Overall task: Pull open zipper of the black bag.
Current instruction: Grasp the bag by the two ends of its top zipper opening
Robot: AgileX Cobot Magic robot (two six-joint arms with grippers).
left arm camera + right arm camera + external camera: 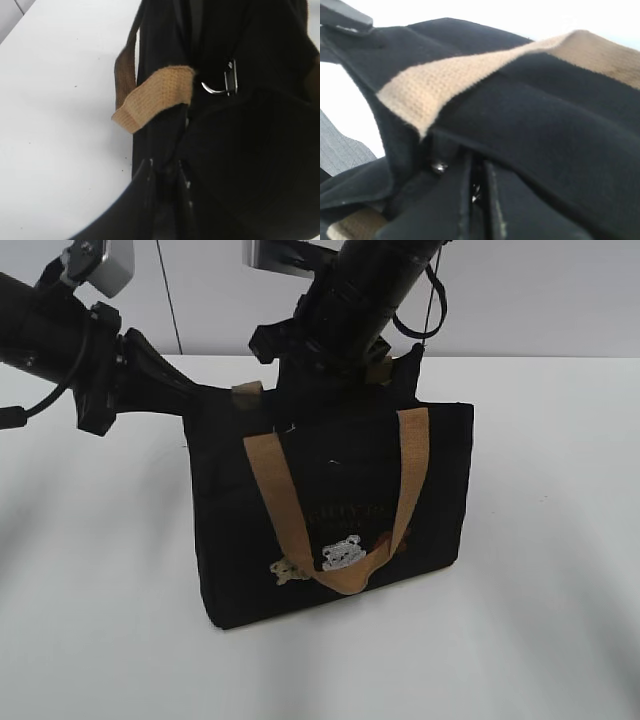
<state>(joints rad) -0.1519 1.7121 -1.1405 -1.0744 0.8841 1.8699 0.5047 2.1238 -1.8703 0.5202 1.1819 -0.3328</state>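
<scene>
- Left tool (165,172) was clamped on black fabric at the left end of the bag's (330,540) top, its fingers nearly together.
- Right tool (476,192) sat clenched at the bag's top, jaws together over the seam; whether it pinched the zipper (475,190) could not be told.
- Bag stood upright on the white table (90,620), one tan handle (340,575) hanging down its front above the bear patches (340,556).
- A silver ring (220,82) showed beside a tan strap (155,95) in the left wrist view.

The black bag (330,510) is seen as matt cloth, its tan handles (268,485) coarsely woven; the tabletop (100,590) is smooth white.
</scene>
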